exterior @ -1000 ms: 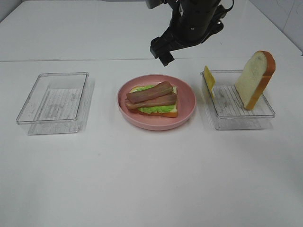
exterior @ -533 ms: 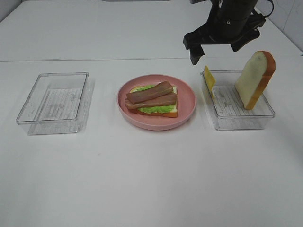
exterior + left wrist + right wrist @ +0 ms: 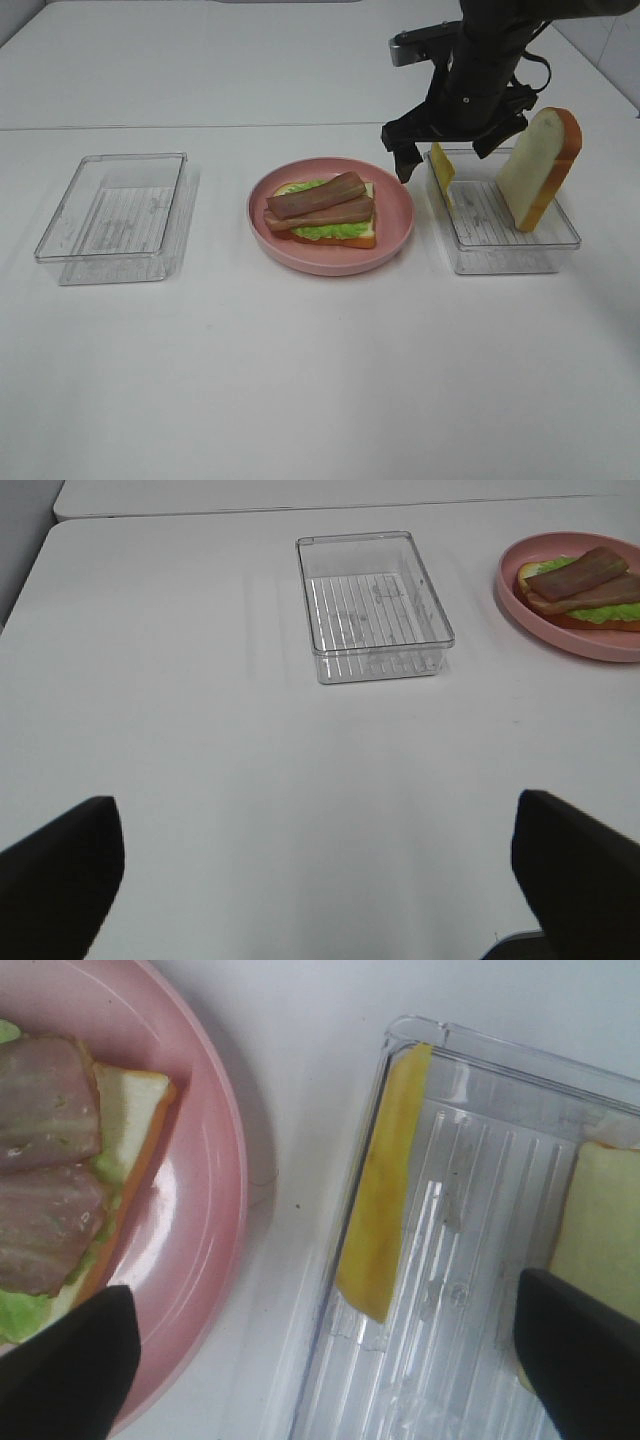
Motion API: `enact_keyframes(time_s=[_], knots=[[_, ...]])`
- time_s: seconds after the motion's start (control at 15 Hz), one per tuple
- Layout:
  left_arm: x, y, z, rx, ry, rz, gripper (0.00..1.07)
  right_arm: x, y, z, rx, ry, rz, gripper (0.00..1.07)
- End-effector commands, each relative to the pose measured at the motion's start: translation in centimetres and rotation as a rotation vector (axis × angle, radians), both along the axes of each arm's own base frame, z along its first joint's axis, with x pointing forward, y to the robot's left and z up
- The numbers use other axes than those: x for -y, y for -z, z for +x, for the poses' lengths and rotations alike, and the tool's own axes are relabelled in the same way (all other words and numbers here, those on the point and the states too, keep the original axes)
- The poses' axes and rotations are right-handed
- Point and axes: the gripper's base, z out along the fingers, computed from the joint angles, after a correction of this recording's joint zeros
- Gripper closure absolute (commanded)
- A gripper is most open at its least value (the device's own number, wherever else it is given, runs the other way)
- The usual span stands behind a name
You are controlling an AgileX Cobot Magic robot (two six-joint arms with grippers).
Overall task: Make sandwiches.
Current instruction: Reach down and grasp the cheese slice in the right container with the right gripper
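On plate (image 3: 398,204): bread (image 3: 358,240), green lettuce (image 3: 325,231), two brown bacon strips (image 3: 318,196). In tray (image 3: 500,252): yellow cheese (image 3: 441,170), white slice (image 3: 538,165). Left gripper (image 3: 320,880), right gripper (image 3: 325,1370): jaws spread.

**Nothing to read**

Scanning the clear trays (image 3: 110,268), the pink plate (image 3: 330,265) and the white bench (image 3: 300,380): plain surfaces everywhere. No word, label, brand or number can be read in any view.

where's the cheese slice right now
In the exterior high view the yellow cheese slice stands on edge against the plate-side wall of the right-hand clear tray, between the pink plate and the upright bread slice.
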Motion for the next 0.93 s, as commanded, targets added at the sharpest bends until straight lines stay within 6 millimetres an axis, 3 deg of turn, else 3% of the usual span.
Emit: enact_keyframes(time_s=[0.07, 0.2, 0.4, 0.8, 0.93], knots=[[0.0, 0.0, -0.2, 0.018, 0.0, -0.005, 0.06, 0.0, 0.9, 0.5, 0.01, -0.013, 0.003, 0.15], [0.0, 0.0, -0.2, 0.018, 0.0, -0.005, 0.06, -0.2, 1.7, 0.8, 0.018, -0.015, 0.014, 0.22], [0.0, 0.0, -0.2, 0.018, 0.0, -0.005, 0.06, -0.4, 1.9, 1.1, 0.041, -0.029, 0.026, 0.23], [0.0, 0.0, -0.2, 0.019, 0.0, -0.005, 0.06, 2.8, 2.2, 2.4, 0.022, 0.025, 0.092, 0.27], [0.0, 0.0, -0.2, 0.019, 0.0, -0.005, 0.06, 2.6, 2.2, 2.3, 0.017, 0.021, 0.117, 0.3]])
